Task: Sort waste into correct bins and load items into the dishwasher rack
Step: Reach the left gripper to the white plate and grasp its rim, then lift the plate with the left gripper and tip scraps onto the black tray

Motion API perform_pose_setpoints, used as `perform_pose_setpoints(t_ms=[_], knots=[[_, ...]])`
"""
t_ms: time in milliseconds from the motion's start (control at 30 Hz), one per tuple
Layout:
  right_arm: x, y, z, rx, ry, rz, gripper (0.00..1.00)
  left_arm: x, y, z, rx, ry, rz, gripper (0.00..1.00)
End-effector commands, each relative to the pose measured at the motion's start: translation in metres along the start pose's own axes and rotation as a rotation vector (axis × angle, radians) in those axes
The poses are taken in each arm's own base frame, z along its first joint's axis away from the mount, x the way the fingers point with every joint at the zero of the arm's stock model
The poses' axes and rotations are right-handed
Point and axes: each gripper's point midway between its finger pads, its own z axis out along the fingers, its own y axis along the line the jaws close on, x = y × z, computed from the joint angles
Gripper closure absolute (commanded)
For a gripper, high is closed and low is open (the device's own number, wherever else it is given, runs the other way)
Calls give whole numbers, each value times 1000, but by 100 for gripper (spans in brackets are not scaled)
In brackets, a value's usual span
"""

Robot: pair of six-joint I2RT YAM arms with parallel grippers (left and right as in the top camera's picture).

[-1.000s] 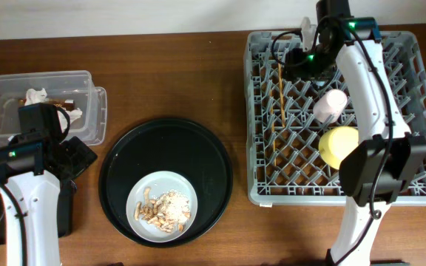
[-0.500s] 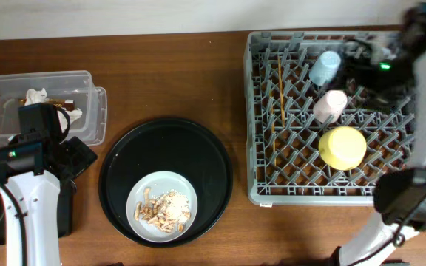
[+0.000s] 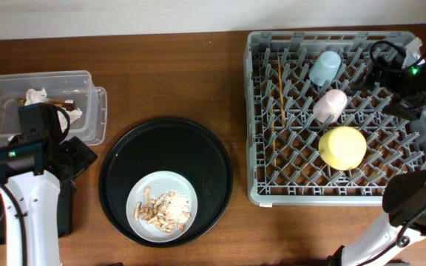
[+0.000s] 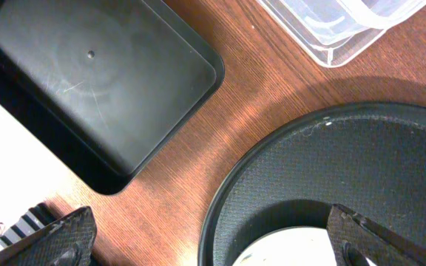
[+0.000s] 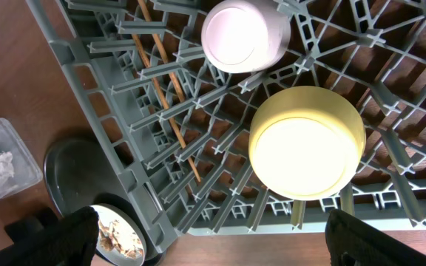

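Waste looks half sorted: the crumpled tissue [image 3: 35, 95] and brown wrapper [image 3: 70, 111] lie in the clear tub [image 3: 50, 76] at the far left. Near it the left hand [image 4: 213, 247] hovers, fingers spread wide and empty, over the gap between the flat black tray [image 4: 87, 81] and the round black tray [image 3: 198, 155]. On the round tray the plate [image 3: 165, 179] carries the food scraps [image 3: 165, 208].

At the right the dishwasher rack [image 3: 252, 118] holds the chopsticks [image 3: 278, 89], blue cup [image 3: 325, 68], pink cup [image 3: 330, 105] and yellow bowl [image 3: 342, 146]. The right hand [image 5: 213, 244] hangs above its right part, wide open and empty.

I judge the scraps come next: tip the plate over the flat tray, then rack it.

The surface [image 3: 176, 74] is dark wood grain; a pale wall [image 3: 124, 15] runs along its far edge.
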Motion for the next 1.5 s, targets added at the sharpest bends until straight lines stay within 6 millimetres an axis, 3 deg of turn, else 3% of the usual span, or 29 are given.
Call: perform_pose_setpoints(t_ms=[0, 767, 800, 867, 900, 1000, 1133, 1167, 1200, 1267, 1333, 1467], knots=[[0, 5, -5, -14, -14, -6, 2, -2, 3, -1, -12, -10, -14, 1], [0, 5, -5, -14, -14, -6, 2, -3, 3, -1, -11, -10, -15, 1], [0, 5, -5, -14, -14, -6, 2, -3, -4, -1, 27, -8, -42, 1], [0, 5, -5, -14, -14, -6, 2, 44, -49, -14, 304, 256, -37, 1], [0, 5, -5, -14, -14, -6, 2, 57, -67, -26, 420, 342, -40, 1], [0, 5, -5, -14, -14, -6, 2, 65, -71, -31, 456, 388, -42, 1], [0, 5, -5, -14, -14, -6, 2, 116, -80, -48, 467, 525, 153, 1], [0, 5, -5, -14, -14, -6, 2, 127, -85, -50, 464, 532, 211, 21], [0, 5, -5, -14, -14, -6, 2, 139, -95, -51, 473, 524, 292, 27], [0, 5, -5, -14, -14, -6, 2, 165, -121, -52, 519, 493, 431, 26], [0, 5, -5, -14, -14, -6, 2, 182, -134, -44, 467, 439, 427, 27], [0, 5, -5, -14, -14, -6, 2, 187, -137, -27, 300, 252, 319, 40]])
